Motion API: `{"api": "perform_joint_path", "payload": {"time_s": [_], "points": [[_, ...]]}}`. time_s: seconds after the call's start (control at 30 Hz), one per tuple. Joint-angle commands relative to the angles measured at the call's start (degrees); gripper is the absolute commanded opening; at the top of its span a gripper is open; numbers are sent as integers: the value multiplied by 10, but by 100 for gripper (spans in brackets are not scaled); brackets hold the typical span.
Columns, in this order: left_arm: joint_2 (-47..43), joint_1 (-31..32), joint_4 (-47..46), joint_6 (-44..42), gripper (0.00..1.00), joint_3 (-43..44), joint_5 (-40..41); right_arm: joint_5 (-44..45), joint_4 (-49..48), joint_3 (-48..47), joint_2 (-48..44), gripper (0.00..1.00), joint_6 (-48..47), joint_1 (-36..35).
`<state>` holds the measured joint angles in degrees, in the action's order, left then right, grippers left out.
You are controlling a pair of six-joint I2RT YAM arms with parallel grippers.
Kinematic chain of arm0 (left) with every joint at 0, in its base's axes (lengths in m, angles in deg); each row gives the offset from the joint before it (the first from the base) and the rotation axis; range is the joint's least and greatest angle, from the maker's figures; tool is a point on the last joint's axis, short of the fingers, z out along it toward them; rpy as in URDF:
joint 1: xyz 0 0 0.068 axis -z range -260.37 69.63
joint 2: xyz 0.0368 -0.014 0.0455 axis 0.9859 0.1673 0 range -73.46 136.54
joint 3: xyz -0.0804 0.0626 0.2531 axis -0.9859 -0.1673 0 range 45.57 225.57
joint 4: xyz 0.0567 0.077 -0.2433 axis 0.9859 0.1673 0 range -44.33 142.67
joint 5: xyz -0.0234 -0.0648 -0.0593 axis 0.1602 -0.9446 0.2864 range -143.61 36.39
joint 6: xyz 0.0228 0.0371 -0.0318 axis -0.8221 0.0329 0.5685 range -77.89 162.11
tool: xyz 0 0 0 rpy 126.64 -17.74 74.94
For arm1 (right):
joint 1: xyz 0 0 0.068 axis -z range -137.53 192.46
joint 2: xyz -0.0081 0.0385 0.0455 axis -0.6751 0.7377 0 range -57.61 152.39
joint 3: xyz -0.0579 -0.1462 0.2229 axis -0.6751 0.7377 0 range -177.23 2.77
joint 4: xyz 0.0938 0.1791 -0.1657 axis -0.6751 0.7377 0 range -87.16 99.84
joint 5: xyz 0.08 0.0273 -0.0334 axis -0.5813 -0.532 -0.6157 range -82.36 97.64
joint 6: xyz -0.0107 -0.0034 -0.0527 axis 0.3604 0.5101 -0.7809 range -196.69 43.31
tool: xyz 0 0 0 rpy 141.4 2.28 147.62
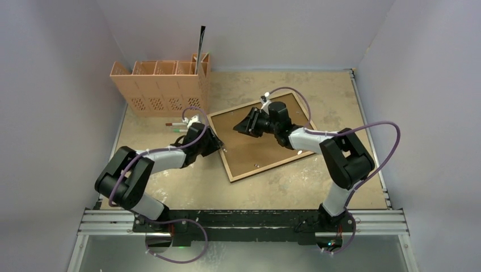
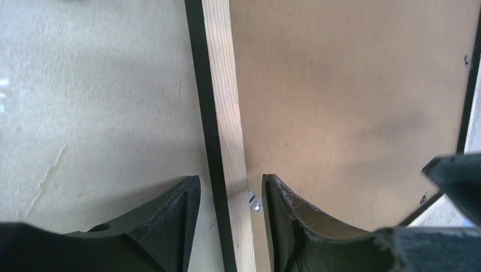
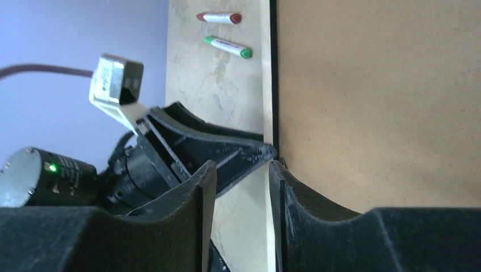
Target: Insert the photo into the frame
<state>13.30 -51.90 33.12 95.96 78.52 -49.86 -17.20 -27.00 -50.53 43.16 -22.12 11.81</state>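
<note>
The frame [image 1: 266,169] lies back up on the table, its light wood rail and black edge around a plain brown backing board [image 1: 255,150]. My left gripper [image 1: 214,141] is at the frame's left edge. In the left wrist view its open jaws [image 2: 231,178] straddle the wood rail [image 2: 224,85], with a gap on both sides. A small metal tab [image 2: 255,204] sits beside the rail. My right gripper [image 1: 241,126] hovers open over the board near that same edge [image 3: 242,165] and holds nothing. The photo is not in view.
An orange slotted organizer [image 1: 159,85] stands at the back left with a thin dark flat item [image 1: 201,45] upright in it. A red marker [image 3: 218,17] and a green marker [image 3: 227,46] lie on the table left of the frame.
</note>
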Motion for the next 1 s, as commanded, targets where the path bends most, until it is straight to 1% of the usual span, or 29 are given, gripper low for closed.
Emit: {"api": "perform_joint_path", "payload": {"time_s": [0.0,0.13,0.17,0.23,0.3,0.37,0.5,0.57,0.67,0.7,0.8,0.97], "points": [[42,-11,103,-22,48,46,42,5,8,12,-8,42,-8,-8],[76,-11,160,-32,48,82,67,6,7,19,-12,42,-15,-8],[83,-11,166,-38,45,87,69,7,7,20,-13,42,-16,-8],[97,-12,175,-56,32,98,68,9,6,25,-16,42,-19,-9],[110,-11,191,-80,24,112,66,9,5,31,-19,42,-21,-8],[122,-12,199,-109,19,124,56,5,5,37,-22,42,-20,-8],[133,-11,191,-159,12,133,29,3,1,46,-26,42,-22,-9],[137,-11,184,-190,11,138,14,0,-5,50,-24,42,-21,-8],[154,-11,171,-251,7,154,-33,-8,-18,55,-17,42,-16,-10],[160,-10,169,-259,6,160,-35,-12,-22,56,-12,42,-14,-13],[173,-10,142,-274,6,163,-77,-16,-29,56,5,41,-10,-20],[184,-10,101,-282,6,177,-103,-11,-37,54,20,41,2,-34]]}}
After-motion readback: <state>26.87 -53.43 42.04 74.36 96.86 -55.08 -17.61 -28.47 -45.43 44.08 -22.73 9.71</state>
